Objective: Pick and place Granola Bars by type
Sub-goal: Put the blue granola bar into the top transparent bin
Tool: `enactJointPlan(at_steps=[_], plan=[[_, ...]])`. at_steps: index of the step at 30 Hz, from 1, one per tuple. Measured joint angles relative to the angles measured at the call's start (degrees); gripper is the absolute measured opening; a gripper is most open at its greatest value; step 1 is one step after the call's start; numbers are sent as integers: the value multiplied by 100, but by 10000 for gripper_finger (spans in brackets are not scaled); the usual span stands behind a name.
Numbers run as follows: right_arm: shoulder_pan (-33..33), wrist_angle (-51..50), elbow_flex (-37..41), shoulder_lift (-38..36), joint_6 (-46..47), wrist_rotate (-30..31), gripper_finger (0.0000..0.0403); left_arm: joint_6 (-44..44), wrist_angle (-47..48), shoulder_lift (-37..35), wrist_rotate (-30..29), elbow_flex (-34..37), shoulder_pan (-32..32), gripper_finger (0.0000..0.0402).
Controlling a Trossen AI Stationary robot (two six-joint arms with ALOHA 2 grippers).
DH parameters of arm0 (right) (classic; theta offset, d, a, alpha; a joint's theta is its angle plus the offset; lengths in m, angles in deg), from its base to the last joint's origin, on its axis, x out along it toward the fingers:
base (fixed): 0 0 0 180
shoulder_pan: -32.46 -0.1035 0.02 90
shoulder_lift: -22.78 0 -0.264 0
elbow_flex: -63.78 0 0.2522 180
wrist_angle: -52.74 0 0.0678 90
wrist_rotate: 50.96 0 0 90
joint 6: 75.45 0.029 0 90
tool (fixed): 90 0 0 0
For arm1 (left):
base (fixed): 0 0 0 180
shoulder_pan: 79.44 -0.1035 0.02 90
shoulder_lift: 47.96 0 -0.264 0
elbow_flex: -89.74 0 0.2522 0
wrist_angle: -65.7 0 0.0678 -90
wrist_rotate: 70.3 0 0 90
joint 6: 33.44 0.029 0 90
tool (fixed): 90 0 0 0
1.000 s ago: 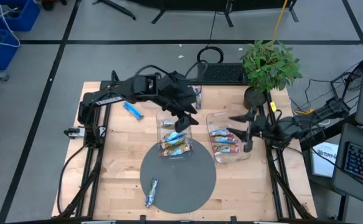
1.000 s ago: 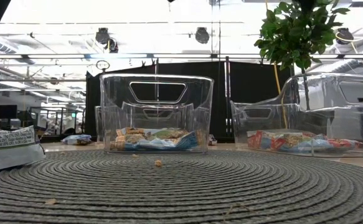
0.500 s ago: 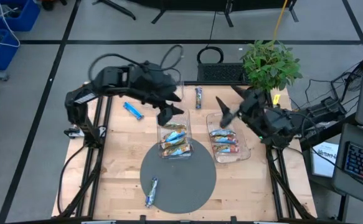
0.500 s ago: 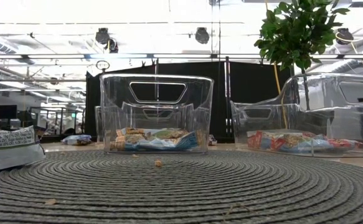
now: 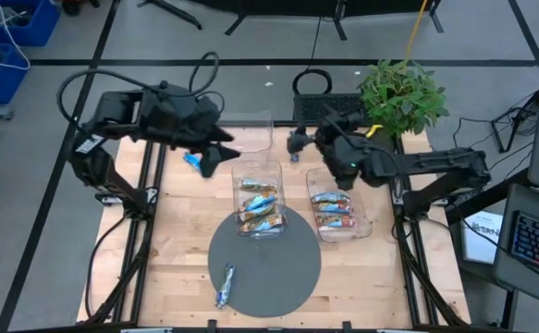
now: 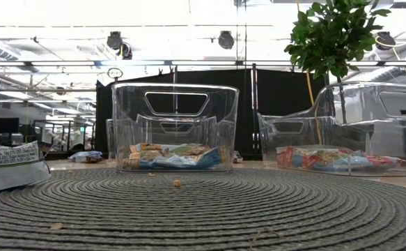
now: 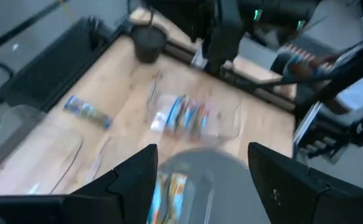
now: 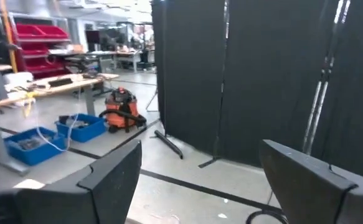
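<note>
Between picks. Left tool [image 5: 212, 157] open, empty, above blue bar [image 5: 193, 163]; right tool [image 5: 296, 141] open by far bar [image 5: 295, 146]. Next: descend, grip.

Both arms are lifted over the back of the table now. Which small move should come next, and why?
Probably the left gripper, open and empty, should descend onto the blue bar lying loose on the wood beside it. That bar is nearest and still outside the left bin. The right gripper, also open, hovers near another loose bar.

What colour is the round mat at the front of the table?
Grey, a woven coil pattern; the round mat shows best in the low view.
</note>
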Motion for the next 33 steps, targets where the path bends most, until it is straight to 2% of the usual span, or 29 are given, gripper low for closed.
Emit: enactJointPlan(at_steps=[3,5,9,13,16,22,24,29,33], plan=[[280,-487,-102,163,496,-41,314,72,190,-113,-32,-8,-1,253],[519,-1052,-102,229,1144,-256,314,127,482,-165,-32,4,-1,253],[1112,-2479,-107,335,2675,-1395,314,155,750,-279,30,0,16,253],[1744,-3200,-100,652,3231,-2458,313,155,943,-318,60,2,57,253],[2054,-3253,-96,900,3274,-2887,313,155,1035,-348,60,1,95,253],[2431,-3295,-96,1360,3747,-3097,313,180,1235,-337,91,0,132,253],[2544,-3243,-98,1487,3901,-3341,313,187,1238,-346,159,0,132,253],[2714,-3238,-98,1891,4275,-3819,313,196,1236,-341,220,0,139,253],[2759,-3218,-98,2151,4463,-3970,313,196,1238,-343,222,0,139,253]])
